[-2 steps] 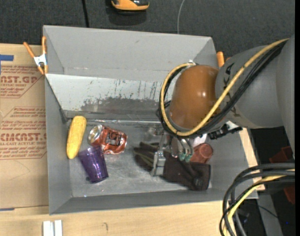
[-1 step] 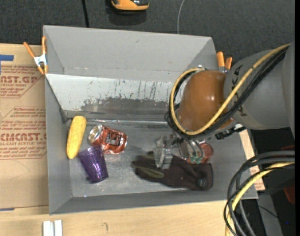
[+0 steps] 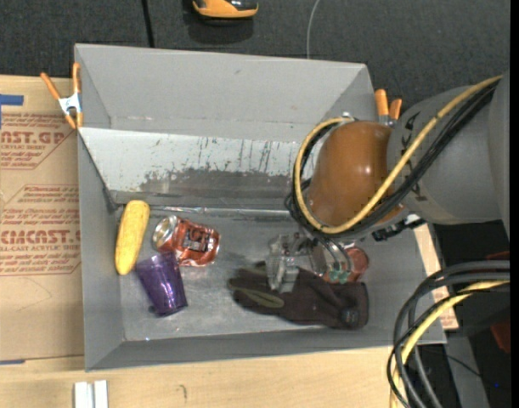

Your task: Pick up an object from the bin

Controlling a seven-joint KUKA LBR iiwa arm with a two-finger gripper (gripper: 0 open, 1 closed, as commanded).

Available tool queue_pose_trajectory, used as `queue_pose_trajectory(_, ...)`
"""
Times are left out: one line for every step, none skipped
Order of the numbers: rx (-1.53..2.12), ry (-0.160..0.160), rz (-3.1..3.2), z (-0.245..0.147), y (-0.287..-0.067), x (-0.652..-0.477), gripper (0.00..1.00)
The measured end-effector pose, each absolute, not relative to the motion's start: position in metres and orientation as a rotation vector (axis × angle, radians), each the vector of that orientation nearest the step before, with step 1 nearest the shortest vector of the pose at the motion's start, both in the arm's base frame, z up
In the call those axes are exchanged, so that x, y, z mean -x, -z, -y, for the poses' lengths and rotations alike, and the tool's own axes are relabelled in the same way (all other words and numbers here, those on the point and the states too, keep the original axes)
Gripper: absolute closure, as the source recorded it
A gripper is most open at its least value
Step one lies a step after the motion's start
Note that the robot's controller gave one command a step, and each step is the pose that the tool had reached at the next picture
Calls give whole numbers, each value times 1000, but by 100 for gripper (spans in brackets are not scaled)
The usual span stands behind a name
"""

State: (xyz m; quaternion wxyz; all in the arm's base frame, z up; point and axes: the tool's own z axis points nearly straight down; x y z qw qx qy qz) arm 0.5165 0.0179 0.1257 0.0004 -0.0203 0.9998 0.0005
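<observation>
Camera view: gripper [image 3: 286, 266] is set low at the upper edge of the dark glove [image 3: 314, 303] — spread or pressed together cannot be told. Nothing is seen lifted — grasp and lift are judged not yet done. Crushed red can [image 3: 187, 240] lies left of the glove.

Along the bin [image 3: 217, 100] floor, left to right: corn cob [image 3: 132, 236], can [image 3: 188, 241] with cup [image 3: 162, 284] in front, then glove [image 3: 314, 303] under the gripper [image 3: 284, 266].
</observation>
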Motion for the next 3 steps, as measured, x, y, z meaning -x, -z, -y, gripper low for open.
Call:
queue_pose_trajectory(430,-1,-3108,-39,-111,-594,0)
queue_pose_trajectory(428,-2,-3110,-39,-111,-593,0)
queue_pose_trajectory(516,-3,-3092,-24,-85,-542,0)
